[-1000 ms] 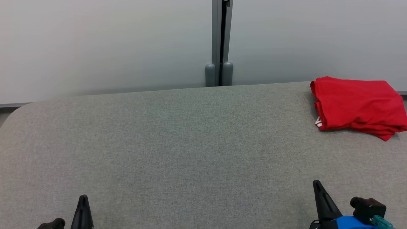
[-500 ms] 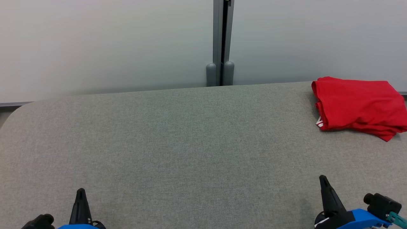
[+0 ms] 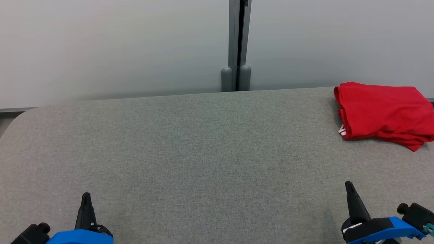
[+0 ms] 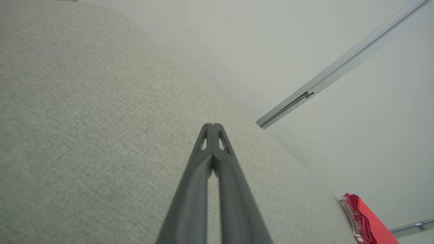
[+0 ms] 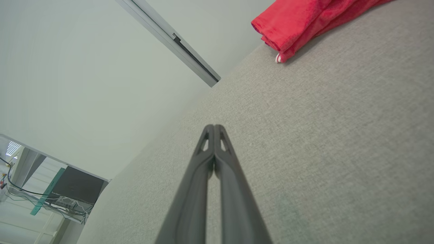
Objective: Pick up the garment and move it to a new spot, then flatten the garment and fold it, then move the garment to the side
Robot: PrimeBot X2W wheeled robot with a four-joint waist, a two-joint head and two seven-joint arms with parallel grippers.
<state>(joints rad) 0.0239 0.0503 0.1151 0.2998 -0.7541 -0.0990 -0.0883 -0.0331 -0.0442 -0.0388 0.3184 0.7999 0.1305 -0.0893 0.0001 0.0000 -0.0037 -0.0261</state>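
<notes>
The red garment (image 3: 385, 113) lies folded in a bundle at the far right of the grey fabric table (image 3: 203, 152), a bit of white trim showing at its near left corner. It also appears in the right wrist view as the garment (image 5: 305, 20) at the top and in the left wrist view as the garment (image 4: 368, 220) at the lower right. My left gripper (image 3: 86, 196) sits at the near left, shut and empty; its fingertips (image 4: 212, 126) meet. My right gripper (image 3: 348, 184) sits at the near right, shut and empty, well short of the garment, its fingertips (image 5: 213, 127) together.
A pale partition wall with a grey vertical post (image 3: 236, 45) stands behind the table. The table's far left corner (image 3: 20, 117) is rounded. A desk with cables (image 5: 51, 196) shows beyond the table in the right wrist view.
Both grippers have risen a little further into the head view, blue housings now showing. The picture has shifted slightly, so the camera moved. The garment lies as before.
</notes>
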